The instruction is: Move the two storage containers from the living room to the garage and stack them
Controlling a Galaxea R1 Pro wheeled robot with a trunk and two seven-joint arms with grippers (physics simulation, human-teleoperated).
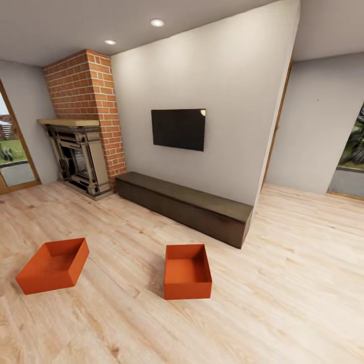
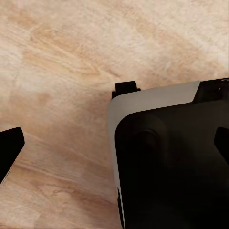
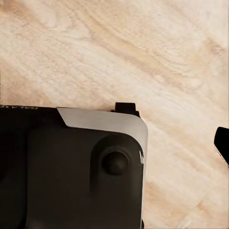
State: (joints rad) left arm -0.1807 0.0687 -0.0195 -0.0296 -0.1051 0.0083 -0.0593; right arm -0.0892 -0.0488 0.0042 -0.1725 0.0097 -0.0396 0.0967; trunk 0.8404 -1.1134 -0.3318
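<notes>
Both storage containers, the left one (image 1: 52, 265) and the right one (image 1: 187, 271), sit well apart on the living room's plank floor (image 1: 283, 303); both jaws stand apart, empty, so a hasty approach could shove a tub away.

Light wood-plank floor (image 1: 283, 283) carries two orange-red tubs, well apart: left tub (image 1: 53, 265), right tub (image 1: 187, 271); long dark cabinet (image 1: 184, 205) behind.
</notes>
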